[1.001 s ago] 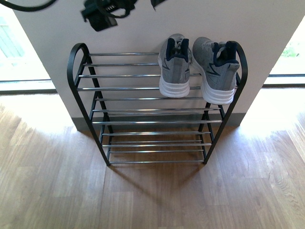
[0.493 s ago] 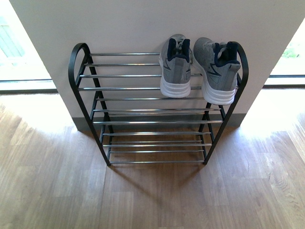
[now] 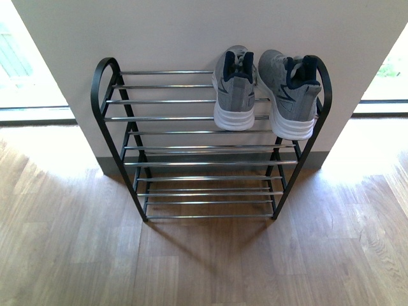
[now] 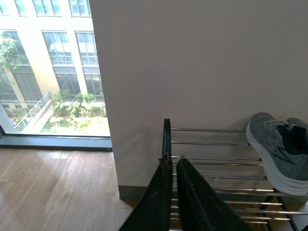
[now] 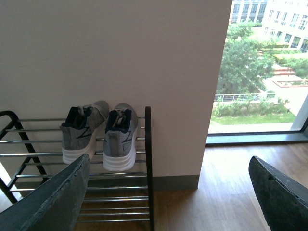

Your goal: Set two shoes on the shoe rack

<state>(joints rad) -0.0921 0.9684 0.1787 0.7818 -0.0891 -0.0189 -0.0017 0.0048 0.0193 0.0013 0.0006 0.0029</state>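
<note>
Two grey knit sneakers with white soles, one (image 3: pixel 234 88) beside the other (image 3: pixel 291 94), rest on the top shelf of the shoe rack (image 3: pixel 166 118), at its right end, toes toward the wall. The right wrist view has both sneakers (image 5: pixel 120 137) (image 5: pixel 82 132) on the rack (image 5: pixel 147 159). One sneaker (image 4: pixel 279 151) shows in the left wrist view, on the rack (image 4: pixel 211 159). My left gripper (image 4: pixel 172 161) is shut and empty, held back in front of the rack's left end. My right gripper (image 5: pixel 168 166) is open and empty, well away from the rack's right side. Neither arm appears in the front view.
The rack stands against a white wall (image 3: pixel 191 32) with a grey skirting board (image 3: pixel 115 167), on a wooden floor (image 3: pixel 204 261). Floor-length windows (image 5: pixel 260 67) flank the wall on both sides. The rack's lower shelves (image 3: pixel 207 191) hold nothing.
A few seconds ago a dark gripper showed at the top of the front view; it has since left that view. The sneakers and rack have not moved.
</note>
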